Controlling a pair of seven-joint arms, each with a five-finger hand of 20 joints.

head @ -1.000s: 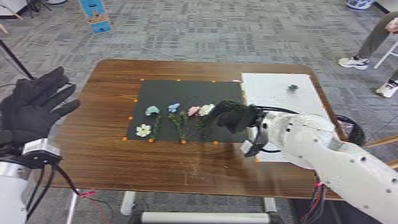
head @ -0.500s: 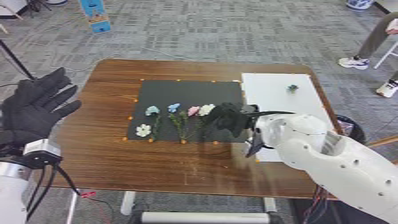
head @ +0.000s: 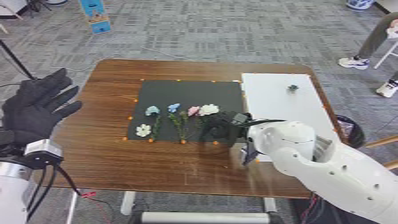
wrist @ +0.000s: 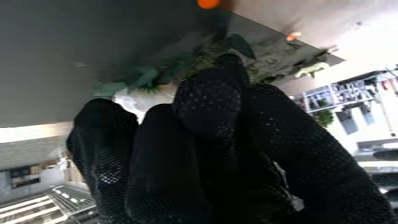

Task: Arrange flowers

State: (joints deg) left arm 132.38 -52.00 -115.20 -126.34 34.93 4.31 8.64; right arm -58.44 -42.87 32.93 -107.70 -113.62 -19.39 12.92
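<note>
Honestly, we can't read a single label, brand, number or sign here, sorry folks. There's a blue panel (head: 96, 15) out past the table (head: 107, 160) with some pale markings on it, but they're way too small for us to make out.

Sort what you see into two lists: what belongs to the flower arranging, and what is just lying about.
For the job:
white flowers
pink flower
blue flowers
dark sheet
white sheet
right hand
probably the green sprig

Lying about:
blue sign
black bin
</note>
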